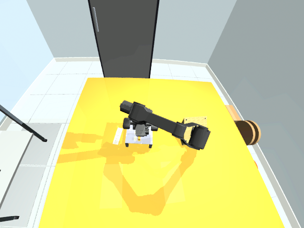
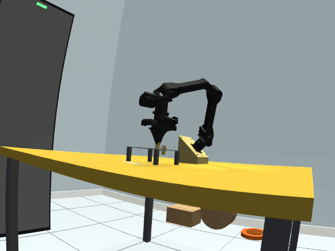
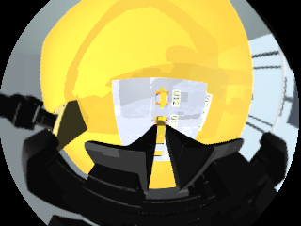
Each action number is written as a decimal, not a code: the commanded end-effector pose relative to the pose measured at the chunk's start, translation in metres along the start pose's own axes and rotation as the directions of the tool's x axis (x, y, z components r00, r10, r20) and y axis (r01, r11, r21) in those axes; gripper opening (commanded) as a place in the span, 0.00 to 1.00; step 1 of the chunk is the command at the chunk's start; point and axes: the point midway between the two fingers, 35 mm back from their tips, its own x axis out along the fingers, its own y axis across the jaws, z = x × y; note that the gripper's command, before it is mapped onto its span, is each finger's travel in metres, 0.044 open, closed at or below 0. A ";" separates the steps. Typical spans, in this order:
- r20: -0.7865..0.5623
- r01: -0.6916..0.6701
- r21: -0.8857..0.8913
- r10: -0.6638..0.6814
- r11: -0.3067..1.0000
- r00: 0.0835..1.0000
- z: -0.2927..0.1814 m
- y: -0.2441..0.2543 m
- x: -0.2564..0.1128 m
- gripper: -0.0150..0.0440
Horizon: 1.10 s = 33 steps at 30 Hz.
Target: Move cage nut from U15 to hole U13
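"Where is the moved cage nut [image 2: 157,146] [image 3: 161,121] seen?"
"Between the tips of the jaws [image 2: 157,143], clenched on it, at the rail plate [image 1: 147,140] [image 2: 139,148] [image 3: 134,101]; its seating cannot be told."
"And the other nut [image 1: 138,138] [image 2: 163,150] [image 3: 162,98]?"
"Set in the plate beside label U12 [image 3: 176,98], apart from the jaws."

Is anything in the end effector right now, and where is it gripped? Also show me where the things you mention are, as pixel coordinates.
Yes: a cage nut [image 2: 158,144] [image 3: 161,123], pinched at its upper part between the fingertips, just above the rail plate [image 2: 139,148] [image 3: 134,101].
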 end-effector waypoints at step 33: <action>-0.003 -0.018 -0.003 0.018 1.000 1.000 0.000 -0.004 0.001 0.30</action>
